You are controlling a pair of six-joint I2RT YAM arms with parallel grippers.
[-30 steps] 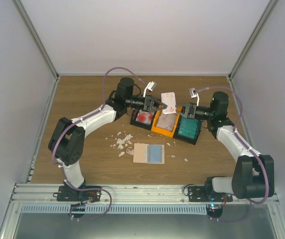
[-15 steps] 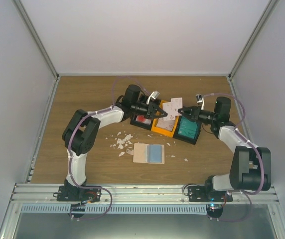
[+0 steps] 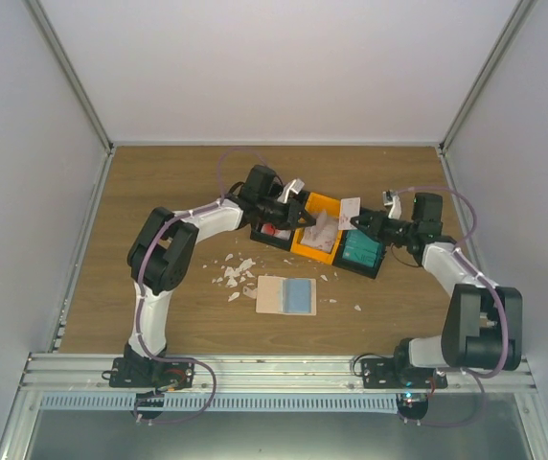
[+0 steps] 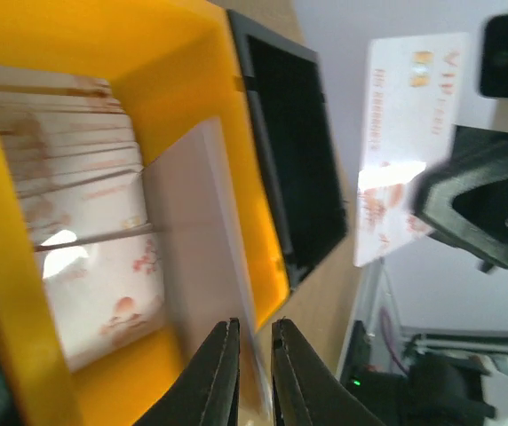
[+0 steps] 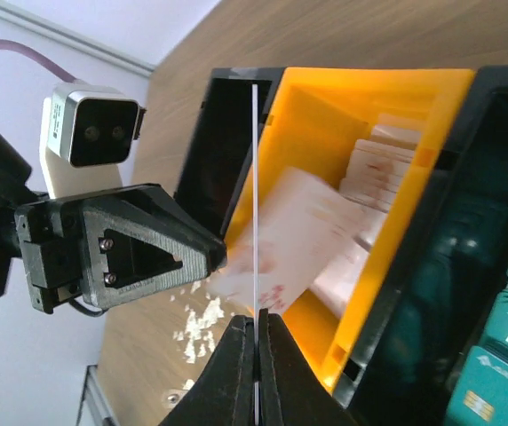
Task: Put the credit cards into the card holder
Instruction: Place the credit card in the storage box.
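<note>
My right gripper is shut on a white card with red print, seen edge-on in its own view and face-on in the left wrist view. My left gripper hovers over the orange bin, its jaws slightly apart. A second pale card is blurred, leaning loose inside that bin. The beige card holder lies open on the table, a light blue card on its right half.
A black bin with red-marked cards stands left of the orange bin. A black bin with teal cards stands right of it. White scraps lie left of the holder. More pale cards fill the orange bin.
Both grippers met at a raised white card. Now they have drawn apart and lower; the right one keeps a card, and a second card drops from the left gripper into the orange bin.
</note>
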